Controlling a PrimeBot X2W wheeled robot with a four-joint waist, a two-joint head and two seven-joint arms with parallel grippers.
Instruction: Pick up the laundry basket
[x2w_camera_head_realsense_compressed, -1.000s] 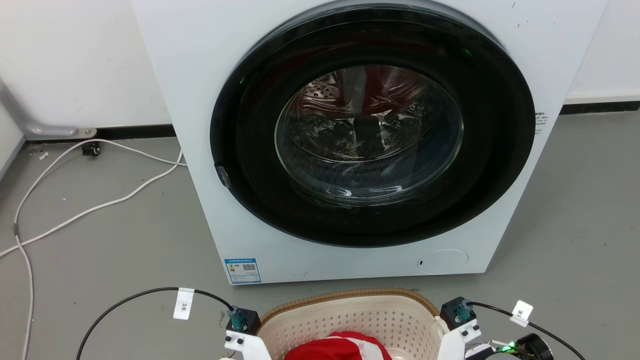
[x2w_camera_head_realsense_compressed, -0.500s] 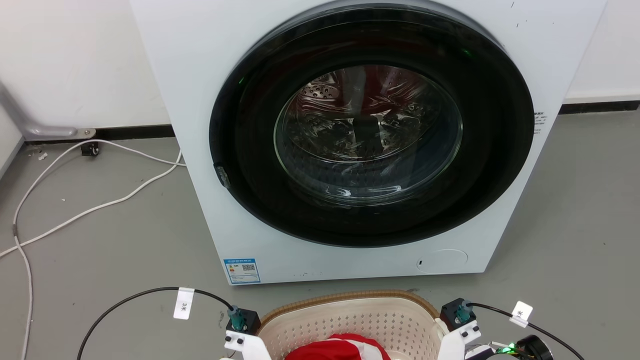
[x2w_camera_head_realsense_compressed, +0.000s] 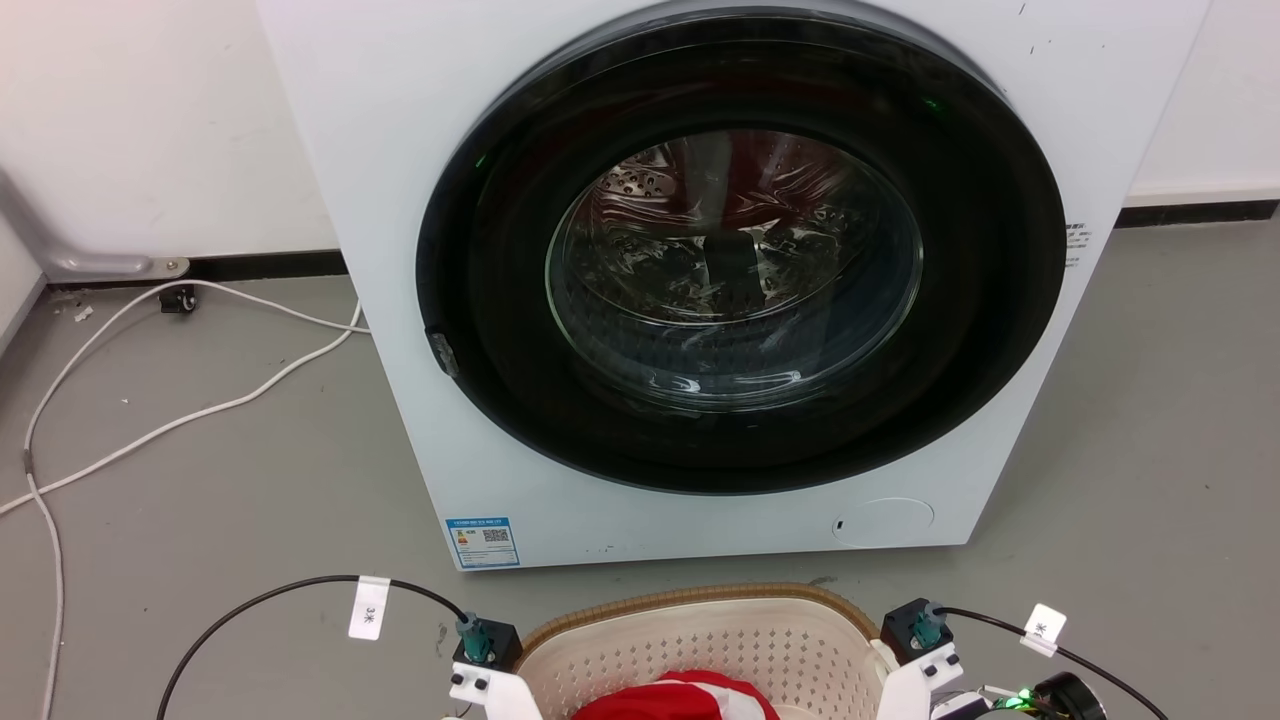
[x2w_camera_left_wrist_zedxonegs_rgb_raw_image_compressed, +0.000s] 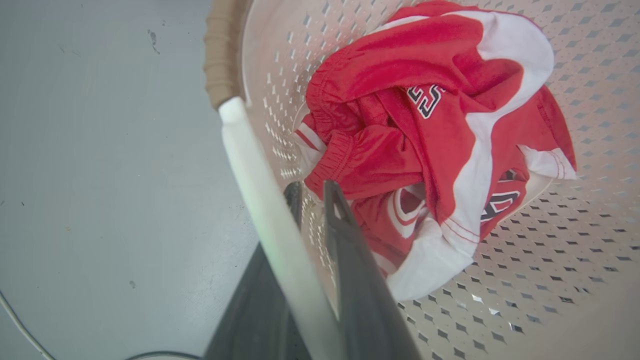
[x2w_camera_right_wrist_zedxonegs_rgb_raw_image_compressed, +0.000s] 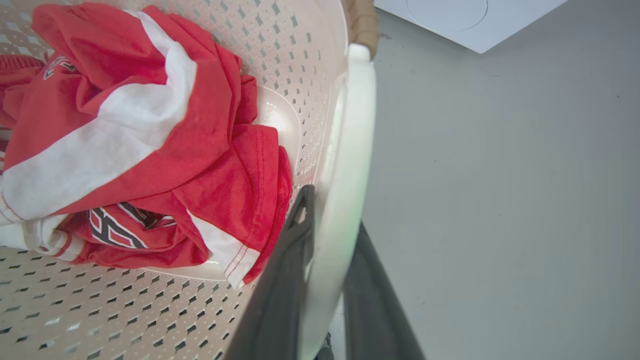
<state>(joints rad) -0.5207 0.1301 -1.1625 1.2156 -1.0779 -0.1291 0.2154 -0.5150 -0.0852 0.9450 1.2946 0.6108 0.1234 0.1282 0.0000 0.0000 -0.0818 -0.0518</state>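
The laundry basket (x2w_camera_head_realsense_compressed: 700, 635), cream and perforated with a brown woven rim, stands on the floor at the bottom of the head view, just in front of the washing machine. A red and white garment (x2w_camera_left_wrist_zedxonegs_rgb_raw_image_compressed: 425, 125) lies bunched inside it. My left gripper (x2w_camera_left_wrist_zedxonegs_rgb_raw_image_compressed: 312, 187) is shut on the basket's white left handle (x2w_camera_left_wrist_zedxonegs_rgb_raw_image_compressed: 260, 190), one dark finger inside the wall and one outside. My right gripper (x2w_camera_right_wrist_zedxonegs_rgb_raw_image_compressed: 334, 207) is shut on the white right handle (x2w_camera_right_wrist_zedxonegs_rgb_raw_image_compressed: 350, 150) in the same way. In the head view my two wrists (x2w_camera_head_realsense_compressed: 490, 685) (x2w_camera_head_realsense_compressed: 915, 675) flank the basket.
A white front-loading washing machine (x2w_camera_head_realsense_compressed: 400, 200) with a shut dark round door (x2w_camera_head_realsense_compressed: 740, 260) stands directly ahead, close to the basket's far rim. White cables (x2w_camera_head_realsense_compressed: 150, 430) trail over the grey floor at the left. Black cables (x2w_camera_head_realsense_compressed: 250, 600) loop from my wrists.
The whole head picture has shifted very slightly left. The basket's rim sits a few pixels lower in that view. Both wrists stay at the basket's sides.
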